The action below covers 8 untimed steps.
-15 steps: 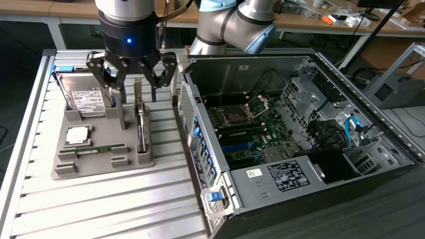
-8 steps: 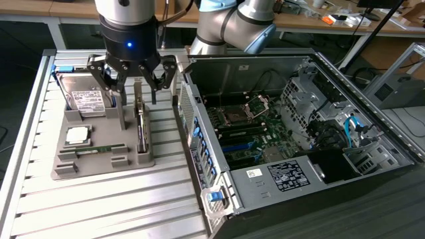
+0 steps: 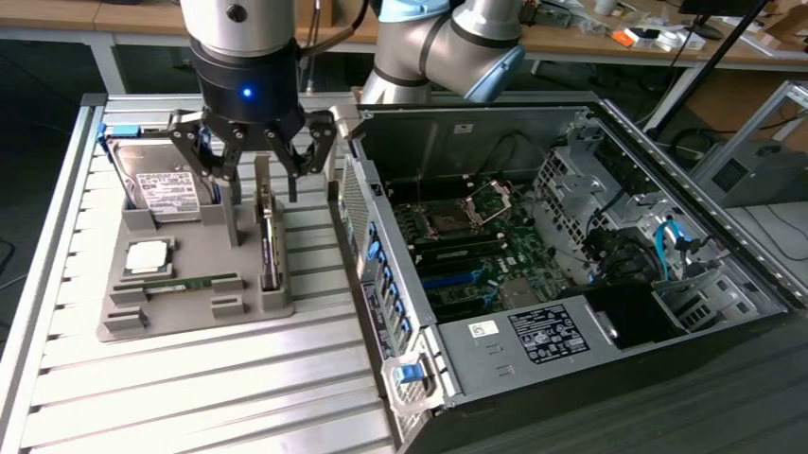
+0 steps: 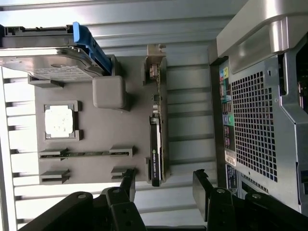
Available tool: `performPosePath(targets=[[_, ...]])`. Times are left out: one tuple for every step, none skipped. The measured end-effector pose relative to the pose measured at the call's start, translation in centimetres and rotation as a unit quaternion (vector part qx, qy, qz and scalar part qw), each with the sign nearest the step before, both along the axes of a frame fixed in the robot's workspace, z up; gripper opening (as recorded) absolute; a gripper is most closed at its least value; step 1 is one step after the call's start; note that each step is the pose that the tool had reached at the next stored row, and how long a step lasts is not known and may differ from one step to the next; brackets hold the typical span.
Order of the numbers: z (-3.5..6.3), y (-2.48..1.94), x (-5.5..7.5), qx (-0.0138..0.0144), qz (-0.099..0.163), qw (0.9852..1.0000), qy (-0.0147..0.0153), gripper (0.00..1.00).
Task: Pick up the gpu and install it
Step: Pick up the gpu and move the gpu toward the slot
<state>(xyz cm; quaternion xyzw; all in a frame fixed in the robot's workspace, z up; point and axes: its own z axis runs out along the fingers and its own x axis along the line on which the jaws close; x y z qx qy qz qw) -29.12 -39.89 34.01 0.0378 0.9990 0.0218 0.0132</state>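
The gpu (image 3: 268,236) stands on edge in a slot of the grey holder tray (image 3: 189,307), its silver bracket end toward the far side. In the wrist view the gpu (image 4: 158,139) shows edge-on, a thin card with a black cooler along one side. My gripper (image 3: 256,180) hangs well above the near part of the card, its fingers open and spread to either side of it, gripping nothing. The two black fingertips (image 4: 201,185) frame the card's near end in the wrist view, where the gripper (image 4: 163,185) stands apart from it.
The tray also carries a hard drive (image 3: 158,184) with a blue caddy, a CPU (image 3: 148,255) and a RAM stick (image 3: 189,283). The open computer case (image 3: 555,265) lies to the exterior view's right, its motherboard (image 3: 474,260) exposed. The slatted metal table (image 3: 202,388) surrounds both.
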Motion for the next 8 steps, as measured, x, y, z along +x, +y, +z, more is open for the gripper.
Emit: performPosePath(targets=[[-0.05,0.0,0.0,0.0,0.0,1.0,0.0,0.6],[-0.1,0.0,0.0,0.0,0.0,1.0,0.0,0.6],[-0.16,0.0,0.0,0.0,0.0,1.0,0.0,0.6],[-0.21,0.0,0.0,0.0,0.0,1.0,0.0,0.6],[-0.27,0.0,0.0,0.0,0.0,1.0,0.0,0.6],[-0.32,0.0,0.0,0.0,0.0,1.0,0.0,0.6],[-0.38,0.0,0.0,0.0,0.0,1.0,0.0,0.6],[-0.42,0.0,0.0,0.0,0.0,1.0,0.0,0.6]])
